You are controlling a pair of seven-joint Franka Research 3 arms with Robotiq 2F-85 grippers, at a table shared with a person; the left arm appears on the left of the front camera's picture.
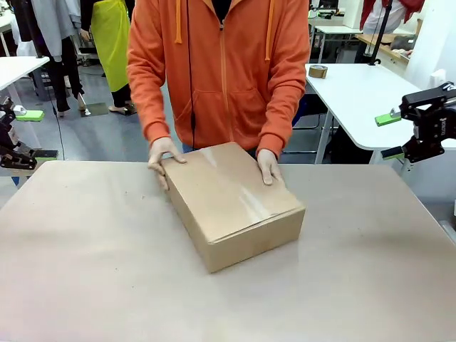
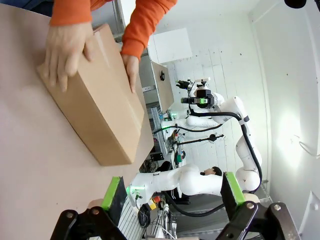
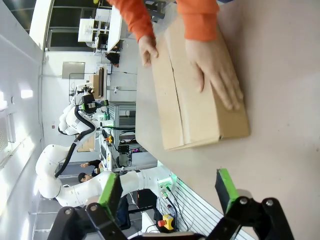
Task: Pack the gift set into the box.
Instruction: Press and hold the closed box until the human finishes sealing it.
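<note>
**A:** Where is the carton right now?

**B:** The large plain brown corrugated cardboard box (image 1: 231, 203) sits near the middle of the pale grey-beige desk (image 1: 85, 278). It is turned at an angle and its top flaps are folded shut.

**A:** Is anyone touching it?

**B:** Yes. A person in an orange hooded top (image 1: 217, 71) stands at the far side. One hand (image 1: 162, 155) grips the box's far corner on the picture's left, and the other hand (image 1: 268, 166) holds the box's right-hand side over its top edge.

**A:** And the left claw?

**B:** The left claw (image 1: 35, 134) hangs at the picture's left edge, beside the desk's far corner and well apart from the box. Its green-padded fingers are spread wide with nothing between them. From its wrist camera the box lies ahead, beyond the fingertips.

**A:** The right one?

**B:** The right claw (image 1: 390, 135) is off the desk's right side, near the far corner and raised above the desk top. It is also spread wide and empty. The box lies well clear of it, toward the desk's middle.
</note>
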